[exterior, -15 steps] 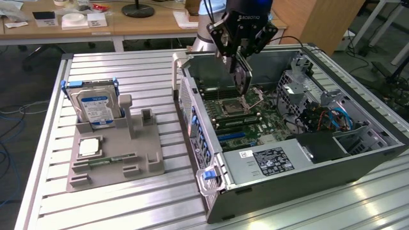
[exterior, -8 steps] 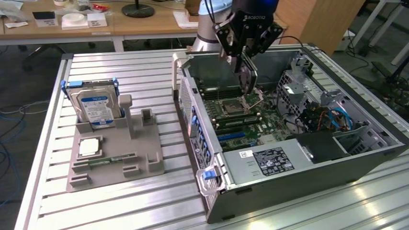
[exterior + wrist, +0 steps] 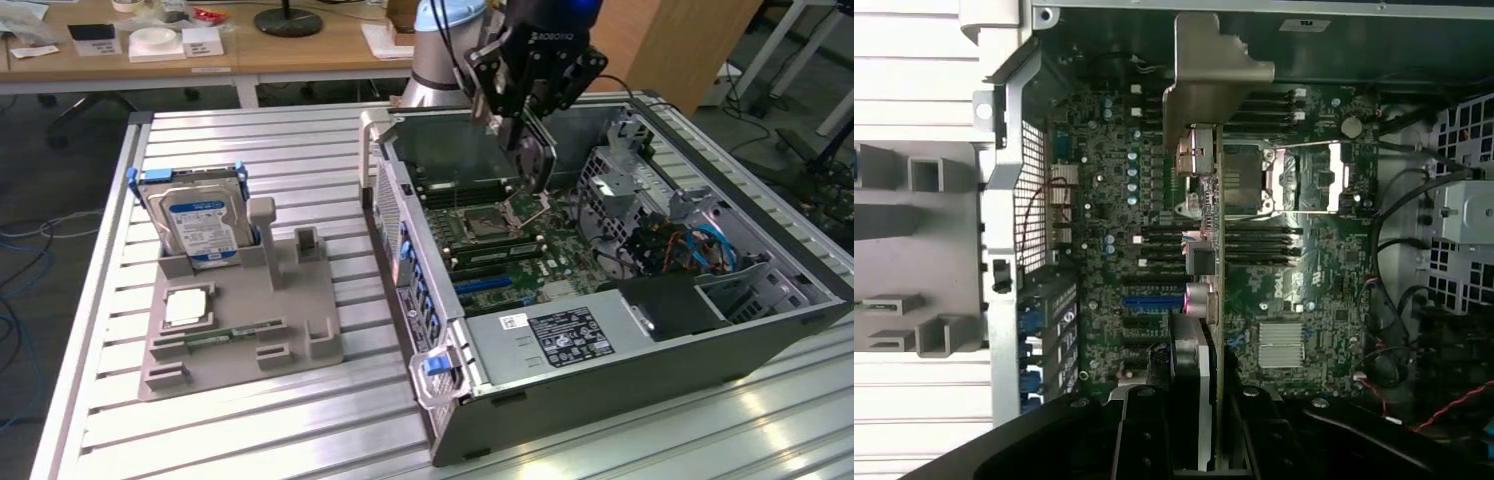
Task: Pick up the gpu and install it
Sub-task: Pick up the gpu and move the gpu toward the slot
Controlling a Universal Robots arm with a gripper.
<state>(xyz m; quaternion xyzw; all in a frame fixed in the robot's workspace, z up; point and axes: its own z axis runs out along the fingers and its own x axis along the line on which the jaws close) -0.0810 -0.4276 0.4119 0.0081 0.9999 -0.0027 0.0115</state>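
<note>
Looks like the carrying-over part of the job, with the card not yet in a slot.

Best to think big first. Line up over the open computer case (image 3: 641,370), lying on its side on the metal table (image 3: 267,150), toward the exterior view's right. Aim next at the green motherboard (image 3: 501,250), flat on the floor of the case. Hold the gpu (image 3: 534,165) straight up on its edge, not leaning. Match the long edge of the card to the long blue slot (image 3: 1154,298). From the wrist view, seems to sit across that slot right now. Mind the silver bracket (image 3: 1214,70) at the far end of the card. Most likely belongs at the case wall with the blue clips (image 3: 420,300), toward the exterior view's left. Go slow and press evenly, since probably thin and easy to bend. Stay clear of the loose wires (image 3: 694,250) on the exterior view's right inside the case.

Now the pose. Reaches in from the far side of the table, arm (image 3: 447,50) pointing down into the case. Hangs above the motherboard, not touching it. Gripper (image 3: 527,135) mostly closed, pinching the gpu by its top edge.

Sitting on the grey holder (image 3: 240,330), toward the exterior view's left: the hard drive (image 3: 200,225) and the small memory stick (image 3: 234,335).
</note>
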